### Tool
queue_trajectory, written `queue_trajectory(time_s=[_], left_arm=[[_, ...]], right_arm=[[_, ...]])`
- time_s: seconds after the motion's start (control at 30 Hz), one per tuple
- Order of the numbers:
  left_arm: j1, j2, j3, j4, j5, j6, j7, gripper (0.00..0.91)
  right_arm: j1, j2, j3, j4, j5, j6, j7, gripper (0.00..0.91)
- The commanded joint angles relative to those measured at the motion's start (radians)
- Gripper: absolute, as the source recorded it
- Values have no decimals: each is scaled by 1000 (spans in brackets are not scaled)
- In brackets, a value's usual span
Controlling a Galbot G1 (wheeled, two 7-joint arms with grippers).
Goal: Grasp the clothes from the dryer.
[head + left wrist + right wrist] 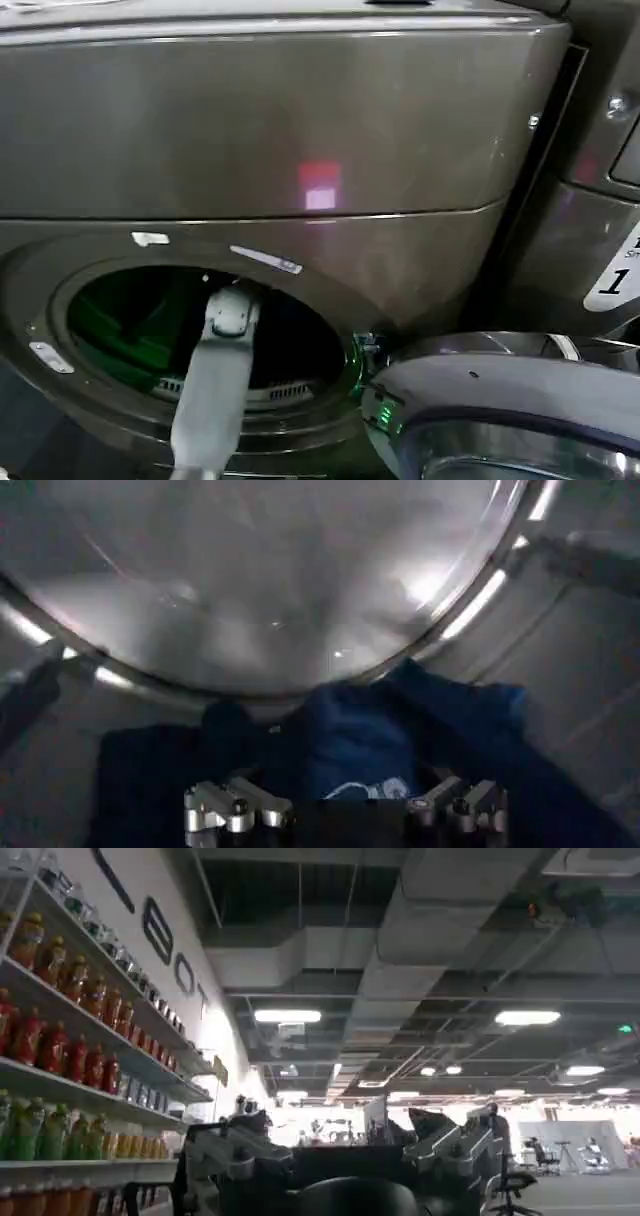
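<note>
So my left gripper (345,815) is inside the dryer (300,150), fingers spread apart just over the clothes (350,745), soft rumpled navy fabric heaped on the smooth curved metal drum floor. Risk: pinching only a thin fold, so it slips free. Right gripper (345,1158) parked, apart, aimed at the ceiling.

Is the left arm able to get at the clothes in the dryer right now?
Probably yes. The dryer door is swung open, the left arm reaches through the porthole, and the left gripper sits open right over the clothes with nothing between.
</note>
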Motion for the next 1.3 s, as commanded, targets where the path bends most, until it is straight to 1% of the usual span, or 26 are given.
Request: queue_trajectory(time_s=[0.03, 0.1, 0.13, 0.17, 0.23, 0.27, 0.33, 0.43, 0.5, 0.67, 0.73, 0.83, 0.87, 0.97, 1.1, 1.17, 1.3], left_arm=[[-114, 20, -30, 72, 702, -444, 647, 907], [-124, 34, -12, 63, 780, -571, 733, 907], [-133, 46, 7, 67, 800, -622, 744, 907], [-140, 49, 15, 75, 808, -645, 751, 907], [-155, 56, 28, 90, 808, -730, 771, 907], [-165, 57, 30, 101, 808, -759, 776, 907], [-187, 60, 25, 152, 787, -780, 798, 907], [-205, 66, 21, 187, 760, -779, 811, 907], [-212, 66, 26, 204, 760, -746, 812, 907], [-225, 62, 31, 235, 723, -736, 812, 907], [-233, 62, 30, 262, 702, -731, 811, 907], [-247, 62, 27, 313, 650, -701, 811, 907], [-248, 63, 27, 337, 626, -678, 811, 907], [-254, 66, 26, 388, 568, -663, 811, 907], [-252, 67, 24, 436, 544, -657, 811, 907], [-254, 66, 11, 474, 530, -630, 811, 907], [-267, 69, -2, 531, 529, -629, 811, 907]], right_arm=[[-2, -2, -4, -7, -3, 2, -2, 907], [-3, -4, -6, -10, -4, 6, -4, 907], [-4, -6, -6, -12, -4, 7, -4, 907], [-5, -7, -5, -15, -4, 8, -5, 907], [-6, -10, -5, -20, -5, 11, -7, 907], [-7, -10, -4, -22, -5, 12, -7, 907], [-9, -10, -5, -30, -6, 20, -11, 907], [-9, -10, -5, -36, -8, 26, -12, 907], [-8, -7, -8, -33, -9, 28, -13, 907], [-1, -7, -14, -35, -8, 44, -11, 907], [-1, -8, -17, -42, -9, 48, -11, 907], [4, -2, -27, -39, -23, 55, -9, 907], [8, 2, -31, -34, -24, 55, -9, 907], [18, 4, -44, -32, -28, 55, -9, 907], [23, 6, -58, -35, -31, 61, -9, 907], [25, 6, -63, -37, -34, 62, -9, 907], [33, 4, -78, -50, -47, 66, -7, 907]])
